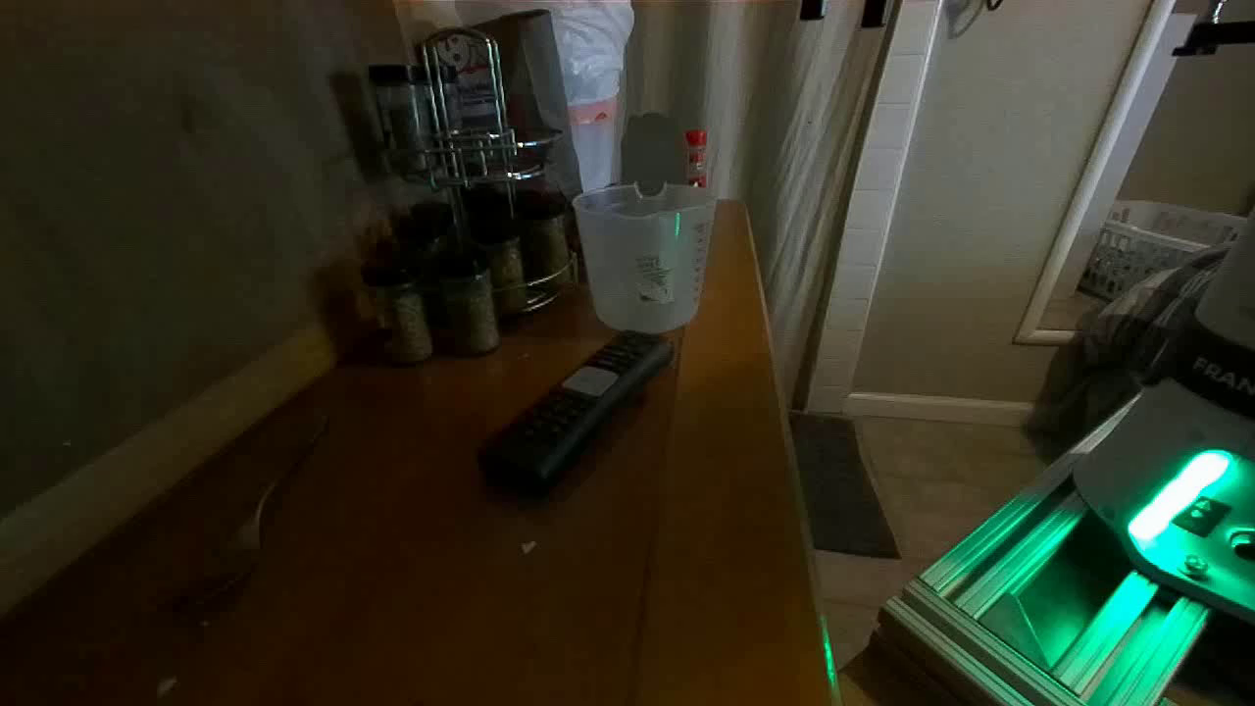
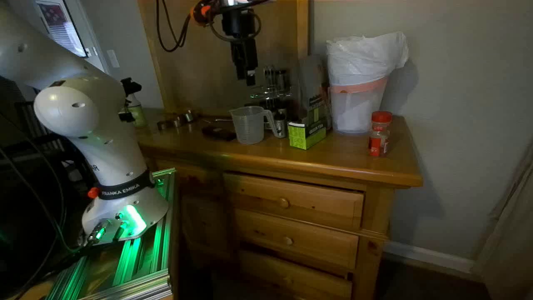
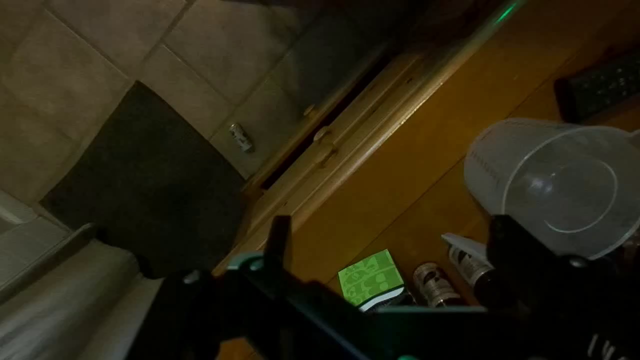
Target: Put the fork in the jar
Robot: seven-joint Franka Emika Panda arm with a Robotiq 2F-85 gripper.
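- Fork (image 1: 260,520): found lying on the dresser (image 1: 726,490), near the wall (image 1: 167,196), in the foreground of an exterior view; tines lost in shadow. Not yet lifted. A low pick, with room left from the wall, is judged necessary.
- Black keypad handset (image 1: 578,417): laid keys-up beyond the fork; whether remote or telephone, not determined.
- Measuring jug (image 1: 642,260): stood upright just beyond the handset, mouth upward; no contents seen in the wrist view. Judged to be the vessel meant by the task, and suitably set to receive the fork.
- Gripper (image 3: 390,226): suspended above the dresser, fingers spread wide apart, nothing held. The height is presumed to serve for clearance over the items below.
- Spice rack (image 1: 476,178): set beside the jug; lidded spice jars (image 1: 471,309) are gathered about its lower tier, apparently filled with dried seasoning.
- Green-tea box (image 2: 306,134): stood beyond the jug; contents hidden.
- Bin (image 2: 356,110): lined with a white bag (image 2: 364,60), presumably folded over the rim for hold; contents not visible.
- Red-capped bottle (image 2: 379,135): placed near the dresser's far end; fill not determined.
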